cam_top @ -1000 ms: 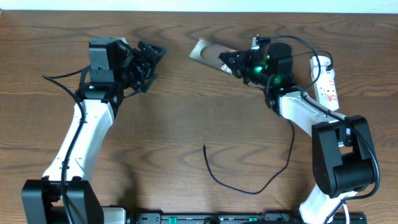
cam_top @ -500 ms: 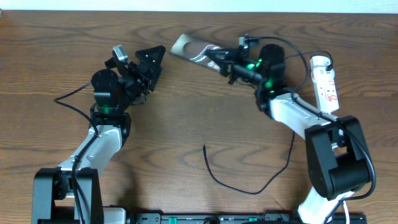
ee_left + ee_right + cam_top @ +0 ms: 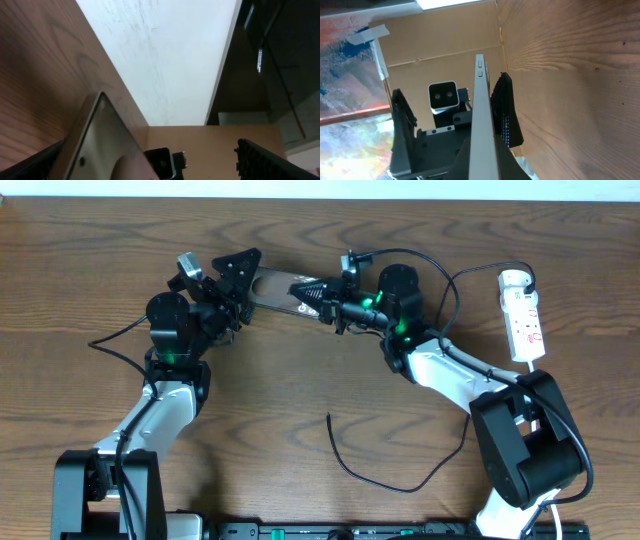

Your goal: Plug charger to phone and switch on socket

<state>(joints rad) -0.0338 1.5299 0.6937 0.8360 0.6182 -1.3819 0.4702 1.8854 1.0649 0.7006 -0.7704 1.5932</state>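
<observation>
The phone (image 3: pixel 275 288) is held off the table at the back middle, between my two grippers. My right gripper (image 3: pixel 313 290) is shut on its right end; in the right wrist view the phone (image 3: pixel 481 120) stands edge-on against my ridged finger pad. My left gripper (image 3: pixel 246 282) is open, with its fingers on either side of the phone's left end (image 3: pixel 97 142). The charger's black cable (image 3: pixel 385 480) lies loose at the front, its plug tip (image 3: pixel 329 417) pointing to the back. The socket (image 3: pixel 526 320) lies at the back right with a round white adapter (image 3: pixel 513 279) at its far end.
The right arm's base (image 3: pixel 535 440) stands at the front right, its forearm over part of the charger cable. The left arm (image 3: pixel 150 420) stretches up the left side. The table's back edge meets a white wall just behind the phone.
My right gripper has carried the phone leftward along the back of the table. My left gripper has turned towards it, and its open fingers now straddle the phone's left end.
</observation>
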